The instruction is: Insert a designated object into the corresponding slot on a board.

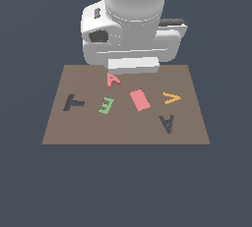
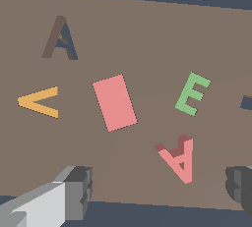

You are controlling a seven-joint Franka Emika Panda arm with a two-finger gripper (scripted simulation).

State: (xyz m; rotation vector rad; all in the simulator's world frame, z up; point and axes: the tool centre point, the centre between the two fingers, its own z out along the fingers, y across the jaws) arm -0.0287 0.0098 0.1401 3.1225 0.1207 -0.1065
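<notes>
The salmon-red letter A block (image 1: 113,80) (image 2: 178,156) lies on the brown board (image 1: 123,132) (image 2: 147,34) near its far edge, partly hidden in the exterior view by the arm's white hand (image 1: 132,49). My gripper (image 2: 157,189) is open above it. The two grey fingers (image 2: 74,191) stand wide apart, with the block nearer the other finger and touching neither. The dark A-shaped slot (image 1: 167,123) (image 2: 60,39) is at the board's near corner on the exterior view's right, and nothing is in it.
A plain salmon-red rectangle (image 1: 140,99) (image 2: 114,102), a green E (image 1: 105,105) (image 2: 192,94) and an orange V (image 1: 171,98) (image 2: 40,102) lie on the board between block and slot. A dark T-shaped recess (image 1: 74,102) sits on the exterior view's left.
</notes>
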